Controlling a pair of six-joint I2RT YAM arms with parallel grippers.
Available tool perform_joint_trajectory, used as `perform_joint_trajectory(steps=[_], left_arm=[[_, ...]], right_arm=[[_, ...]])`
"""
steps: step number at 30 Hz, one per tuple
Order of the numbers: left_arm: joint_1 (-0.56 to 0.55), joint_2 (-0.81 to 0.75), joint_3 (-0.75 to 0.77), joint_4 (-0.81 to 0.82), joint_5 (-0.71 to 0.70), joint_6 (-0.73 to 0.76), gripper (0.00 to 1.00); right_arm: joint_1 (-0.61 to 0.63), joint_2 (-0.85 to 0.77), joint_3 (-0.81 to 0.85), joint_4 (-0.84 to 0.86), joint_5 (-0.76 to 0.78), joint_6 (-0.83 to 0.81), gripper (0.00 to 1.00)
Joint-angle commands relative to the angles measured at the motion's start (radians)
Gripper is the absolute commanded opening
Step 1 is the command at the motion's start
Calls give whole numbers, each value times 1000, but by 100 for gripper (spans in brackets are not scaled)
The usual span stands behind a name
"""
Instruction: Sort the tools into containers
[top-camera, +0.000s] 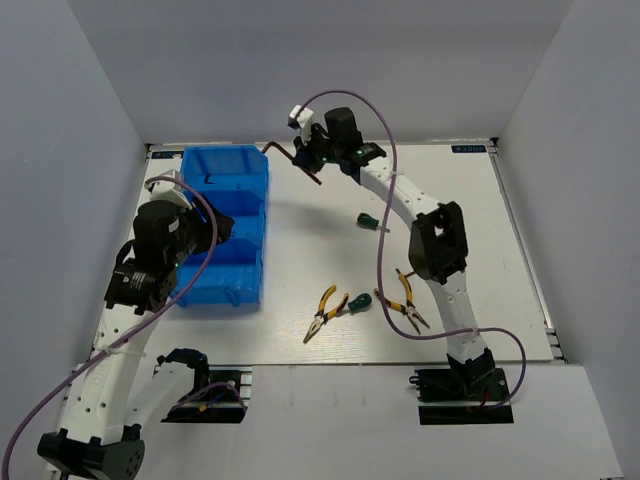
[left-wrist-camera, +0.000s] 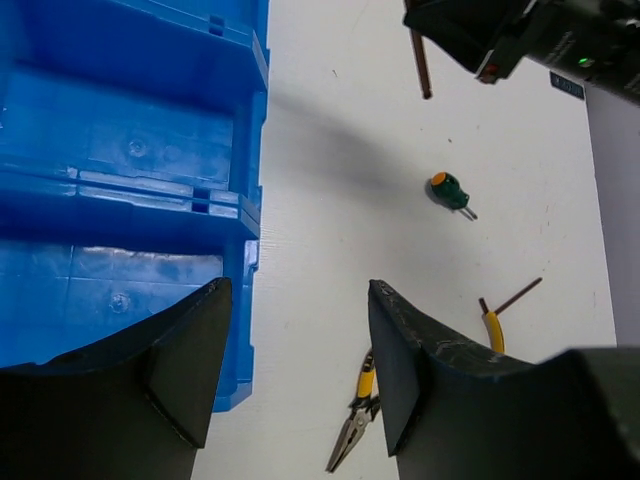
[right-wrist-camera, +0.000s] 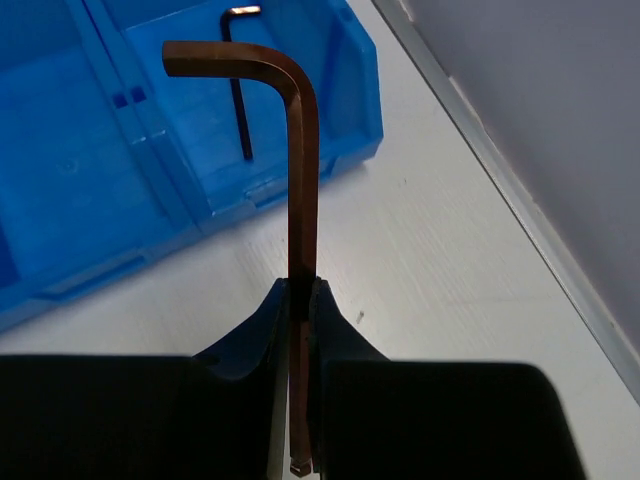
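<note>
Bright blue plastic bins (top-camera: 240, 200) left on white worktop (top-camera: 480, 250). Left end effector (left-wrist-camera: 297, 300) wide, empty, over bin edge. Right wrist view, not left: thin dark hex key (right-wrist-camera: 240, 100) in end bin. Right end effector (right-wrist-camera: 302, 290) pinches coppery L-shaped hex key (right-wrist-camera: 300, 170) just beside bins. Loose on worktop: two green-handled screwdrivers (top-camera: 370, 222) (top-camera: 358, 303), two yellow-handled pliers (top-camera: 322, 312) (top-camera: 403, 300).

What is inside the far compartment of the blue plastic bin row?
One dark L-shaped hex key lies in that blue plastic bin. The copper-coloured hex key held in front hides a thin strip of it.
</note>
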Motion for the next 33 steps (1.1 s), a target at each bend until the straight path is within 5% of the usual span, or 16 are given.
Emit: perform_joint_trajectory(steps=[1,16,33], left_arm=[[-2,-17,-26,30,-46,-46,67],[-2,6,-61,0,-69,-65,66],[-2,43,-10,-159,0,-25,66]], right_arm=[[4,87,71,214,-105,-10,0],[16,277,165,778,-276,79,0],[157,415,249,1155,-138,202,0]])
